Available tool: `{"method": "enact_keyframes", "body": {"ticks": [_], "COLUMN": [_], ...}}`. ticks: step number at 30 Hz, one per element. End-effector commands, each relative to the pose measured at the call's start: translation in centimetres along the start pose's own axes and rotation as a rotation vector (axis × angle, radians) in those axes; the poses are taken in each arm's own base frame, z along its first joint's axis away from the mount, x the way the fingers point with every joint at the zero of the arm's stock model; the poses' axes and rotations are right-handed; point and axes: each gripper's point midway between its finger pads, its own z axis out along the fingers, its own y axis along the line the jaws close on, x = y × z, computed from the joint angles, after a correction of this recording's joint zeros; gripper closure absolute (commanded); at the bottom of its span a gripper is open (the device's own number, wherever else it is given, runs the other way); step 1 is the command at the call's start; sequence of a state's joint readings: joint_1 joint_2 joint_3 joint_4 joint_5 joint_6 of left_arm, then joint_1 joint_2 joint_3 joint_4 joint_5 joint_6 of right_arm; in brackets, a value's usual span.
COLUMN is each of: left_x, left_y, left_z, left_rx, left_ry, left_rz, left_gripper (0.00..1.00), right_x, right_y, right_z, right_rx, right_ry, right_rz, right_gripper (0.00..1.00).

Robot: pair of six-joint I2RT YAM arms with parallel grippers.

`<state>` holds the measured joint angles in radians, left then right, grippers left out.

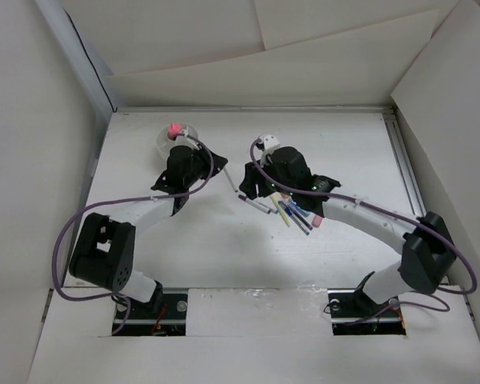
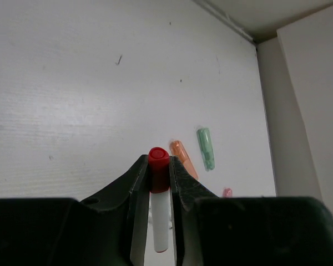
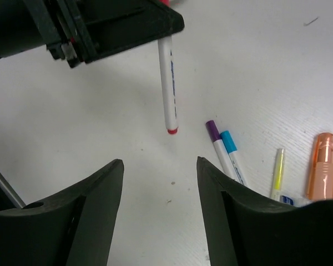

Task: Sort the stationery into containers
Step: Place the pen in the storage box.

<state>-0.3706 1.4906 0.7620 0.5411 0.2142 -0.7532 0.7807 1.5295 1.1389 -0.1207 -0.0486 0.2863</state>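
Well, the table [image 1: 224, 240] is showing up white and faintly grained, with a few dark specks, and plain white boards [image 1: 304, 72] are walling it in on the left, far and right sides. Purple cables are looping off both arms.

Up at the far left, the white cup [image 1: 162, 142] is sitting just beyond the left arm's wrist, and a pink-topped stick [image 1: 174, 128] is poking up at it. Which compartment it is in, I cannot tell.

The left gripper [image 2: 158, 166] is squeezing a red-capped marker [image 2: 158, 160] between its fingers, the white barrel hanging down clear of the table. Blue print is running along that barrel, but it is too small to read.

The right gripper [image 3: 160, 183] is hovering with its fingers spread wide and nothing between them. The marker's tip is dangling just beyond it.

Loose stationery is lying right of centre. A purple-capped marker [image 3: 213, 133] and a blue-capped marker [image 3: 228, 141] are touching side by side, with a yellow pen [image 3: 277, 169] just to their right. An orange stick [image 2: 180, 151] and a green stick [image 2: 206, 148] are lying close together, apart from the cup.
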Motion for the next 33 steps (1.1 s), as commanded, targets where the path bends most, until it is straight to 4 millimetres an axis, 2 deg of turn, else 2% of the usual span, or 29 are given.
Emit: {"method": "enact_keyframes", "body": {"ticks": [1, 3, 4, 6, 7, 8, 9, 10, 11, 13, 14, 15, 17, 18, 19, 21, 22, 23, 24, 25, 28, 33], "left_x": [-6.9, -9.5, -11.5, -13.3, -15.0, -16.5, -17.5, -18.1, -20.0, -21.3, -22.8, -24.0, -25.7, -27.2, -27.9, -29.4, -30.1, -29.9, -30.4, -31.0, -30.6, -31.1], "left_y": [-3.6, -3.7, -4.9, -4.6, -4.0, -4.7, -4.0, -3.4, -3.1, -1.2, 0.4, 0.8, 2.5, 4.3, 5.1, 7.6, 7.7, 8.5, 9.7, 9.7, 12.0, 13.1], "left_z": [-1.6, -2.4, -3.1, -3.6, -4.2, -4.7, -4.7, -4.8, -5.5, -5.5, -6.2, -6.6, -7.3, -8.2, -8.6, -9.6, -9.8, -9.7, -9.7, -9.8, -8.9, -7.0], "left_rx": [-0.007, -0.073, -0.074, -0.148, -0.193, -0.194, -0.229, -0.254, -0.27, -0.33, -0.369, -0.392, -0.438, -0.477, -0.5, -0.56, -0.568, -0.595, -0.642, -0.661, -0.732, -0.748], "left_ry": [-0.186, -0.279, -0.334, -0.387, -0.441, -0.479, -0.51, -0.519, -0.561, -0.574, -0.602, -0.615, -0.638, -0.669, -0.679, -0.699, -0.708, -0.699, -0.713, -0.721, -0.701, -0.711], "left_rz": [0.063, 0.075, 0.083, 0.099, 0.089, 0.084, 0.088, 0.084, 0.075, 0.065, 0.053, 0.046, 0.033, 0.019, 0.012, -0.007, 0.011, 0.018, 0.025, 0.037, 0.056, 0.066], "left_gripper": [1.0, 0.98, 0.96, 0.95, 0.95, 0.95, 0.95, 0.95, 0.95, 0.95, 0.94, 0.94, 0.94, 0.94, 0.94, 0.94, 0.94, 0.94, 0.94, 0.94, 0.94, 0.94], "right_x": [-2.6, -3.3, -3.7, -3.2, -3.2, -3.1, -3.4, -2.9, -3.2, -3.3, -3.1, -3.2, -3.4, -3.4, -3.4, -3.4, -3.4, -3.0, -3.0, -3.0, -3.0, -3.0], "right_y": [0.6, 0.6, 0.6, 0.2, 0.1, 0.1, -0.1, -0.3, -0.1, -0.1, -0.1, -0.3, -0.2, -0.2, -0.2, -0.2, -0.2, -0.3, -0.3, -0.3, -0.3, -0.3], "right_z": [-2.2, -3.6, -3.9, -4.3, -4.3, -4.4, -4.7, -4.6, -5.0, -5.4, -5.6, -5.6, -5.9, -5.9, -5.9, -5.9, -5.9, -5.8, -5.8, -5.8, -5.8, -5.8], "right_rx": [-0.003, 0.003, 0.008, 0.02, 0.028, 0.028, 0.038, 0.042, 0.038, 0.036, 0.035, 0.044, 0.041, 0.041, 0.041, 0.041, 0.041, 0.044, 0.044, 0.044, 0.044, 0.044], "right_ry": [-0.115, -0.151, -0.164, -0.163, -0.166, -0.166, -0.179, -0.168, -0.181, -0.187, -0.188, -0.191, -0.2, -0.2, -0.2, -0.2, -0.2, -0.191, -0.191, -0.191, -0.191, -0.191], "right_rz": [-0.009, 0.0, 0.001, 0.002, 0.012, 0.012, 0.013, 0.013, 0.013, 0.013, 0.013, 0.014, 0.014, 0.014, 0.014, 0.014, 0.014, 0.014, 0.014, 0.014, 0.014, 0.014], "right_gripper": [0.39, 0.38, 0.38, 0.38, 0.38, 0.38, 0.38, 0.38, 0.38, 0.38, 0.38, 0.38, 0.38, 0.38, 0.38, 0.38, 0.38, 0.38, 0.38, 0.38, 0.38, 0.38]}}
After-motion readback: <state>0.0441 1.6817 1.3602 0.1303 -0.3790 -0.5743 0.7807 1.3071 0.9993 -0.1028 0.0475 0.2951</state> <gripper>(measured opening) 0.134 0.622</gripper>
